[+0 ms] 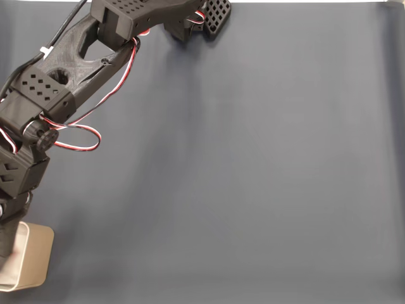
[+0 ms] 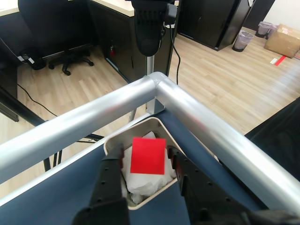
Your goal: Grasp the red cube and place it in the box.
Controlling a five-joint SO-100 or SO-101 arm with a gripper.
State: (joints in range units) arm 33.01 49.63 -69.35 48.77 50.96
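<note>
In the wrist view the red cube (image 2: 148,155) lies between my gripper's (image 2: 144,152) two black fingers, directly over the white inside of the beige box (image 2: 140,126). White shows in a thin gap between the cube and the left finger (image 2: 111,168), and the right finger sits at the cube's edge, so the jaws stand slightly wider than the cube. The box sits in the table's corner, against the metal rails. In the fixed view the box (image 1: 37,256) is at the bottom left, partly covered by my arm (image 1: 38,126).
Two silver rails (image 2: 187,108) meet at the corner just beyond the box in the wrist view. A dark grey mat (image 1: 253,164) covers the table in the fixed view. Beyond the rails are a wooden floor, an office chair and desks.
</note>
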